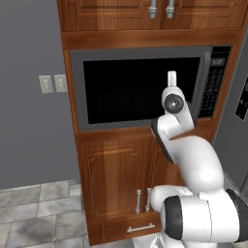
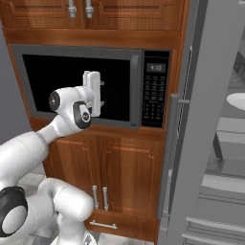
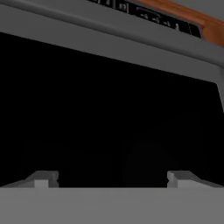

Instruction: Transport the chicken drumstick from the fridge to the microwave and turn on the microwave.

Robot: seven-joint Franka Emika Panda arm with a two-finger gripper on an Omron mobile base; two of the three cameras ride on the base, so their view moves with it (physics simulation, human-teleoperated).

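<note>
Left base view: the white arm is rising from lower right, its wrist pointing at the dark window of the wide grey-framed microwave point(image 1: 145, 87), door closed.

Right base view: the hand is hanging before the window; the grey fridge door point(image 2: 201, 119) is standing closed alongside.

Hand view: the two-finger gripper point(image 3: 111, 178) is standing wide, holding nothing.

Blocked straight ahead by the closed dark-glass door of the wide grey-framed microwave point(image 2: 76, 86). Fingers point(image 3: 43, 178) spread wide, nothing between them. Hemmed on the right by the tall closed grey fridge door point(image 2: 201, 119); free air left of the wooden cabinet point(image 1: 116, 189).
</note>
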